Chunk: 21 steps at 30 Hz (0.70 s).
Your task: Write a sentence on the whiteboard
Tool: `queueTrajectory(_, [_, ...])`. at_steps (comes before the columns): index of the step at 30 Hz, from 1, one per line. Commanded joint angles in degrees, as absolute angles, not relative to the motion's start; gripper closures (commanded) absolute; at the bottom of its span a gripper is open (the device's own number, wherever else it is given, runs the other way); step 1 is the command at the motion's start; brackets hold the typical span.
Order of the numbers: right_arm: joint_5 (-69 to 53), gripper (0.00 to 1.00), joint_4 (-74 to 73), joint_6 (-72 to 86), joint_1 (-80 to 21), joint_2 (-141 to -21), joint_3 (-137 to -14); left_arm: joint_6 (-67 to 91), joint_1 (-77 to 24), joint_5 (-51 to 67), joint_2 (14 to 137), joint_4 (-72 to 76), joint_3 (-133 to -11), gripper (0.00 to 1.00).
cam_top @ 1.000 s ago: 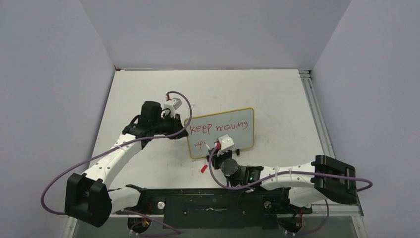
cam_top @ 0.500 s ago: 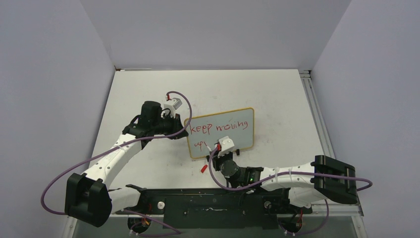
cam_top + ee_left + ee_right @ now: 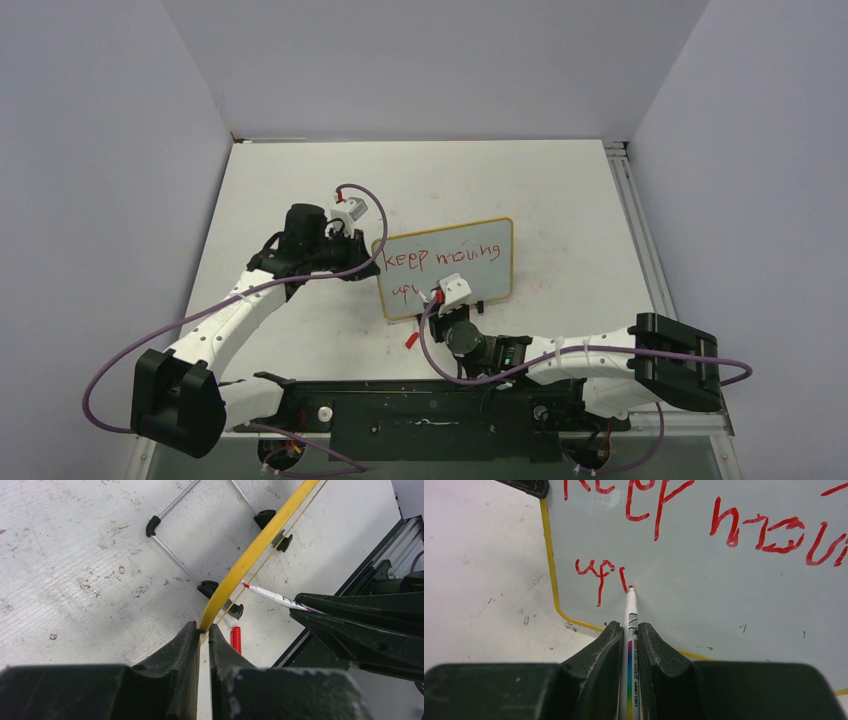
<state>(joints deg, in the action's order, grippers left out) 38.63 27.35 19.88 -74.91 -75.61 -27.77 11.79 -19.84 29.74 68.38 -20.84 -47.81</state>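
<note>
The whiteboard [image 3: 470, 285] stands mid-table on black feet, its yellow frame seen edge-on in the left wrist view [image 3: 260, 540]. My left gripper [image 3: 203, 628] is shut on the board's frame at its left edge [image 3: 375, 262]. My right gripper [image 3: 629, 626] is shut on a white marker [image 3: 631, 615] whose red tip touches the board face [image 3: 734, 595]. The sentence [image 3: 724, 525] reads "keep moving" on top; below it are "up" and one fresh stroke [image 3: 599, 572]. The right gripper shows in the top view [image 3: 445, 300] at the board's lower left.
The red marker cap [image 3: 411, 339] lies on the table in front of the board, also in the left wrist view [image 3: 235, 639]. The board's wire stand [image 3: 170, 555] props it from behind. Grey walls enclose the table; a rail runs along the right edge [image 3: 640, 240].
The right gripper has shifted very slightly at the board's lower left as the marker draws the stroke after "up". The left arm and the board have not moved.
</note>
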Motion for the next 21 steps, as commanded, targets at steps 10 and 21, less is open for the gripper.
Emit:
queueTrajectory(10, [41.1,0.95,31.5,17.6,-73.6,-73.9,-30.4,12.7,-20.1,30.4,68.3,-19.3,-48.6,1.0])
queueTrajectory(21, [41.5,0.95,31.9,17.0,-73.4,-73.7,-30.4,12.7,-20.1,30.4,68.2,-19.3,-48.6,1.0])
